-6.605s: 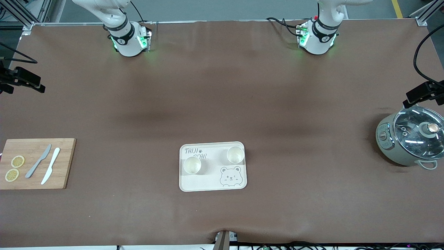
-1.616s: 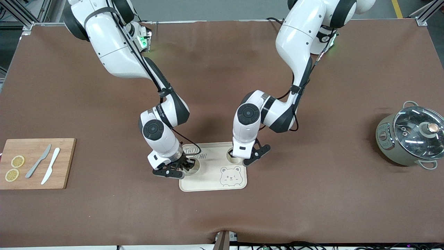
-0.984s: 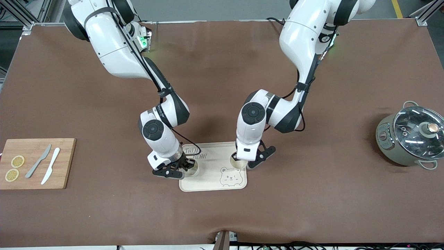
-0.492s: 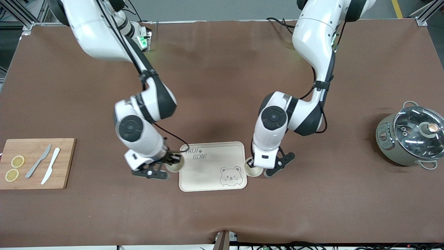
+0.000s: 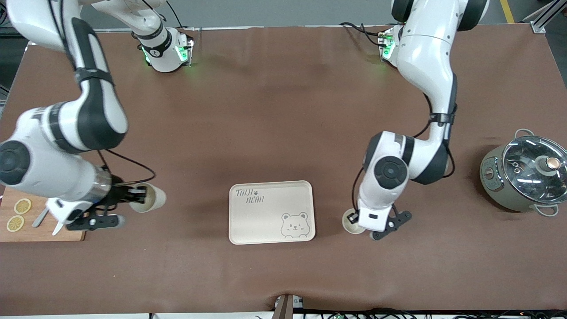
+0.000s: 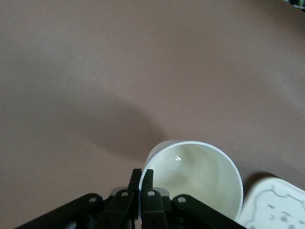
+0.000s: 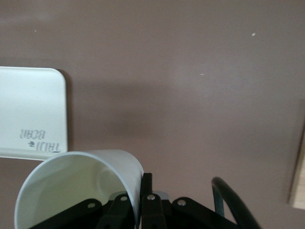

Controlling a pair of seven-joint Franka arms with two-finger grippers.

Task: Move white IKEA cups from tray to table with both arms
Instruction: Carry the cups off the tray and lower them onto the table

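Note:
Two white IKEA cups are held, one by each arm. My right gripper (image 5: 133,194) is shut on the rim of one cup (image 5: 150,198), which hangs upright over the table between the cutting board and the bear-printed tray (image 5: 261,223). In the right wrist view the gripper (image 7: 141,185) pinches that cup's wall (image 7: 71,186), with the tray (image 7: 28,109) farther off. My left gripper (image 5: 353,218) is shut on the other cup (image 5: 348,226), upright beside the tray toward the left arm's end. The left wrist view shows the gripper (image 6: 142,175) clamping that cup's rim (image 6: 195,176).
A wooden cutting board (image 5: 40,235) with lemon slices (image 5: 22,206) and knives lies at the right arm's end, partly under the right wrist. A grey-green pot with a glass lid (image 5: 525,177) stands at the left arm's end. Nothing stands on the tray.
Both arms have swung outward from the tray with their cups. The right one went toward the cutting board and kept its cup upright. The left one went toward the pot.

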